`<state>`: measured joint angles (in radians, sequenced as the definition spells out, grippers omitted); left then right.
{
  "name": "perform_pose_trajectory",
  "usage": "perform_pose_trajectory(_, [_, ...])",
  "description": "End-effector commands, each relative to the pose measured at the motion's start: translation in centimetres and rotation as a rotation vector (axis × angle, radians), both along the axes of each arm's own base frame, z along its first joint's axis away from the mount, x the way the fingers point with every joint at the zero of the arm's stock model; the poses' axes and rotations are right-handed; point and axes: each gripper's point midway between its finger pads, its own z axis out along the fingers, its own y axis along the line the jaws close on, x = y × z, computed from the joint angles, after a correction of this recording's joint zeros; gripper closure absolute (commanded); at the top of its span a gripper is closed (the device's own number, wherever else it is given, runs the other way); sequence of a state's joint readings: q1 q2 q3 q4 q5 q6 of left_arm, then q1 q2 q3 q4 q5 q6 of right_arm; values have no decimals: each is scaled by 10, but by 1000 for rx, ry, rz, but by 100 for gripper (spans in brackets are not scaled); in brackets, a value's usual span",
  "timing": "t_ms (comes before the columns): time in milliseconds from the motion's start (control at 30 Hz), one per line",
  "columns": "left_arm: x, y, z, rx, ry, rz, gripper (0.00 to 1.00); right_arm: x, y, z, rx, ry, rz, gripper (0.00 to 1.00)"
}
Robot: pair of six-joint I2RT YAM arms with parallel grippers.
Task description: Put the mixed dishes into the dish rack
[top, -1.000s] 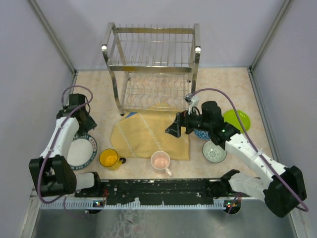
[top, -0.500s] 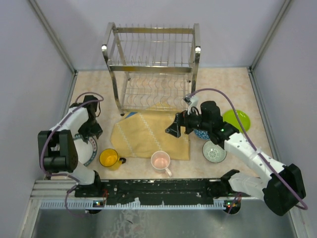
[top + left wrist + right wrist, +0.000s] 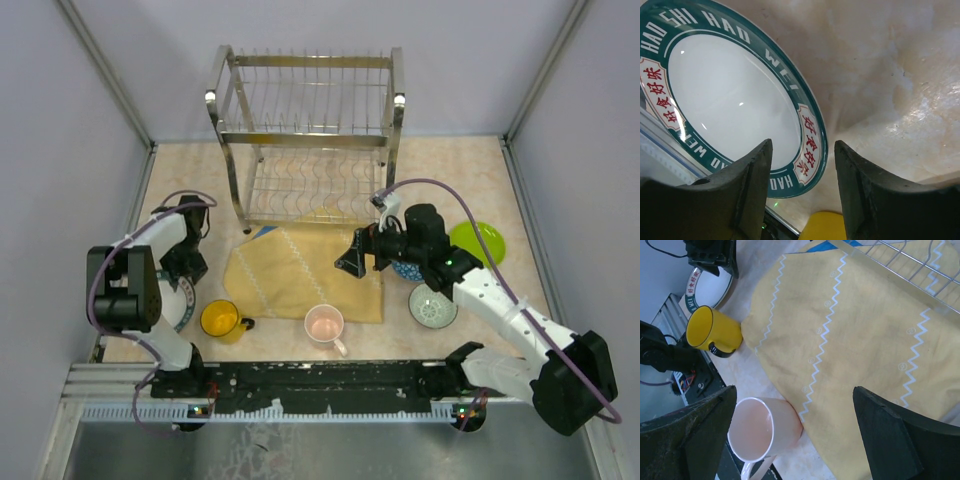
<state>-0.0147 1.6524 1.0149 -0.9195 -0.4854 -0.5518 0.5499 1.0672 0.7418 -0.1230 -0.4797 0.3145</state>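
The white plate (image 3: 730,100) with a dark green lettered rim lies flat at the table's left (image 3: 181,303). My left gripper (image 3: 803,145) is open and straddles its rim, one finger over the white centre and the other outside; in the top view it (image 3: 188,265) is at the plate's far right edge. The yellow mug (image 3: 218,319) and pale pink mug (image 3: 324,324) stand near the front. My right gripper (image 3: 795,390) hangs wide open above the cloth and the pink mug (image 3: 762,432). The dish rack (image 3: 310,140) stands at the back, with no dishes showing in it.
The yellow patterned cloth (image 3: 300,270) is spread in front of the rack. A blue patterned bowl (image 3: 408,270) sits partly under the right arm. A grey-green bowl (image 3: 433,306) and a lime-green plate (image 3: 480,240) lie to the right. Walls close in both sides.
My left arm has folded in and its gripper has come down over the plate's rim. The right arm has stayed still.
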Motion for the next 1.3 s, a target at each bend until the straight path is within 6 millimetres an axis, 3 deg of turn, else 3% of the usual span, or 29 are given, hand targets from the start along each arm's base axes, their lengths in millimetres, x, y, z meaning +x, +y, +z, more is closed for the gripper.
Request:
perform_pose_trajectory(0, [6,-2,-5,18,-3,-27,41,5,4,24,31,-80,11,0])
perform_pose_trajectory(567, [1,8,-9,119,100,-60,54,7,3,20,24,-82,-1,0])
perform_pose_trajectory(733, [3,7,-13,119,119,-70,69,8,2,20,21,-84,-8,0])
perform_pose_trajectory(900, [14,3,-12,95,94,-87,100,8,0,19,16,-84,-12,0])
perform_pose_trajectory(1100, [32,-7,-6,41,62,-116,100,8,0,19,10,-84,-14,0])
perform_pose_trajectory(1267, [57,-21,24,-14,-14,-150,100,7,3,20,25,-83,3,0])
